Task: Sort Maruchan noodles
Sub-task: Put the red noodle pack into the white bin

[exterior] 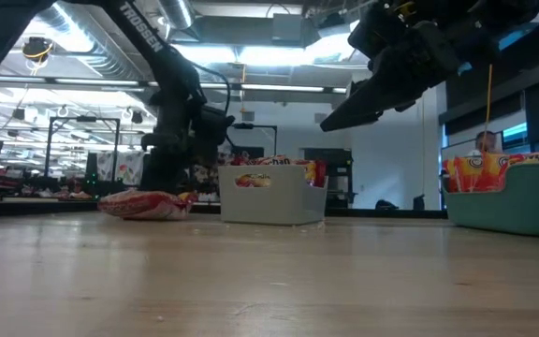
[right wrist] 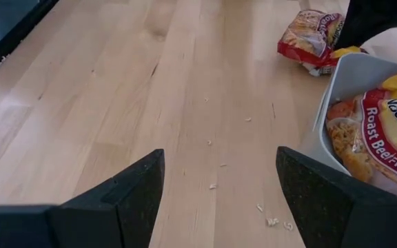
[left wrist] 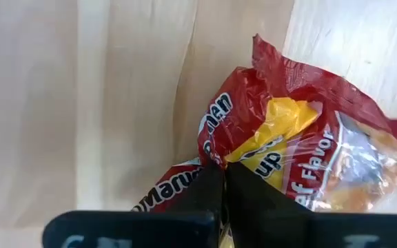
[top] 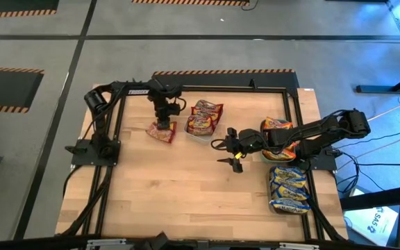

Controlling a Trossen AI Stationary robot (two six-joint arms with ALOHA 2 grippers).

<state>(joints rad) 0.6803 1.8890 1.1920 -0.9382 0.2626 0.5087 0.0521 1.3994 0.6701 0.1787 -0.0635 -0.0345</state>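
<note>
The left gripper pinches a red noodle packet beside the white tray; next, lift it in. The right gripper hangs partly open, empty.

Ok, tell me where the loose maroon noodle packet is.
In the high view, the maroon packet lies on the table's left rear part, just left of the clear tray, pinched by the left gripper.

A maroon-and-yellow Maruchan packet lies crumpled on the wooden table at far left. To its right, more maroon packets sit in a pale tray. At right, orange-red packets sit stacked in one tray; blue-and-yellow packets fill the nearer one.
</note>
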